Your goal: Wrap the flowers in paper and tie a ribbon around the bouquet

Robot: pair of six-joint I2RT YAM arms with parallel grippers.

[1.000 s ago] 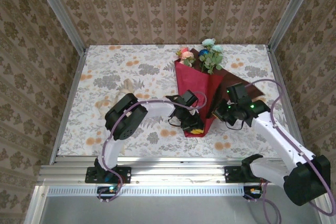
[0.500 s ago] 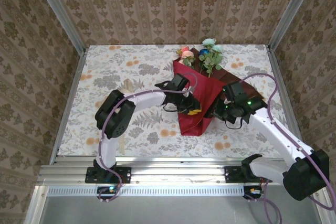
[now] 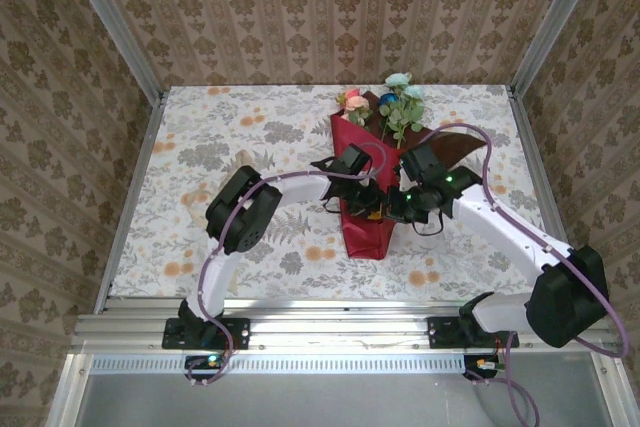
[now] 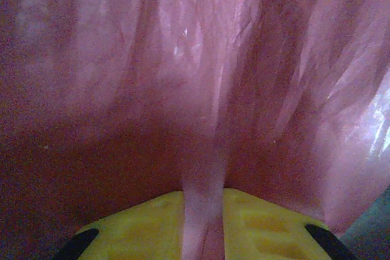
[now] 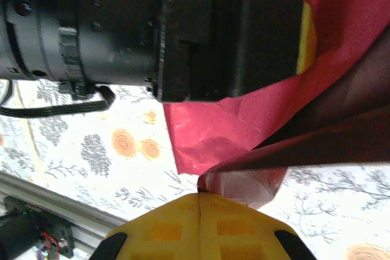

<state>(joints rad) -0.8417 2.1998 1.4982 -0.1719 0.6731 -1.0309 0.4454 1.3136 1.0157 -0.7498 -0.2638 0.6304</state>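
The bouquet lies in the middle of the table as a red paper [image 3: 364, 230] cone. The flowers [image 3: 392, 99], pink, red and pale blue, poke out of its far wide end. My left gripper [image 3: 370, 203] sits on the cone's middle. In the left wrist view the left gripper [image 4: 204, 214] is partly open around a fold of red paper [image 4: 195, 77]. My right gripper [image 3: 396, 206] is beside it, and in the right wrist view the right gripper [image 5: 200, 196] pinches the paper's [image 5: 228, 129] edge. A maroon flap [image 3: 452, 147] trails to the right. The beige ribbon [image 3: 243, 160] lies left, partly under my left arm.
The flowered tablecloth [image 3: 200, 137] covers the whole table. Metal frame posts [image 3: 112, 22] stand at the back corners, and a rail [image 3: 330, 327] runs along the near edge. The left arm's black wrist [image 5: 122, 35] crosses close to my right gripper.
The left gripper has moved from the cone's lower end up to its middle. The right gripper has pulled the paper's right flap leftwards over the cone, ending next to the left gripper.
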